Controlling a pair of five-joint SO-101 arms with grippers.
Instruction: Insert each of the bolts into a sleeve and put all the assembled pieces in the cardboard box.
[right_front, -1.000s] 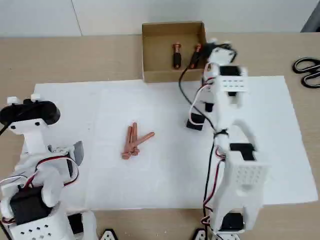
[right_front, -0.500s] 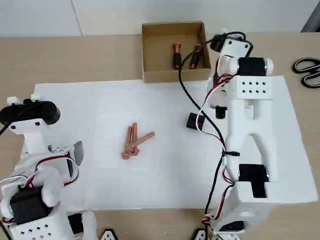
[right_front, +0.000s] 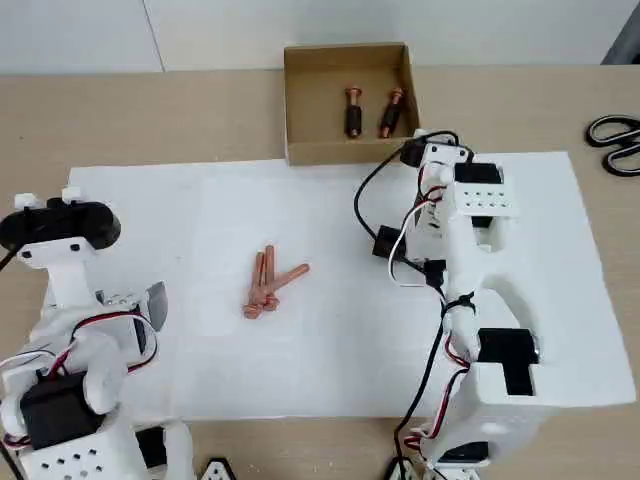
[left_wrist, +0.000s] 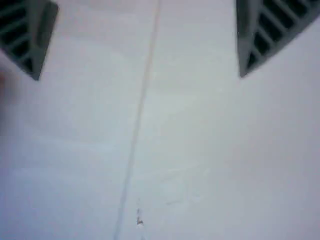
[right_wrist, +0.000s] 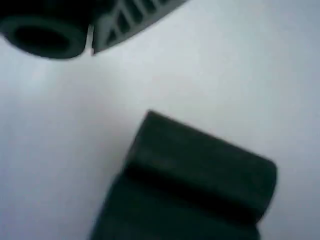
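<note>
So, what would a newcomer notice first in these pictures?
Most likely the cardboard box at the far side of the table, with two assembled pieces lying inside. Next, the small heap of copper-coloured bolts on the white paper, and the right arm stretched over the paper towards the box, a black block beside it.

Lab workbench: wooden table (right_front: 150, 115), white paper sheet (right_front: 330, 345), scissors (right_front: 617, 142).

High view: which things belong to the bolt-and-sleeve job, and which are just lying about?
Job: cardboard box; two assembled pieces inside it; loose bolts; black block, possibly sleeves.
Lying about: scissors; white paper sheet.
</note>
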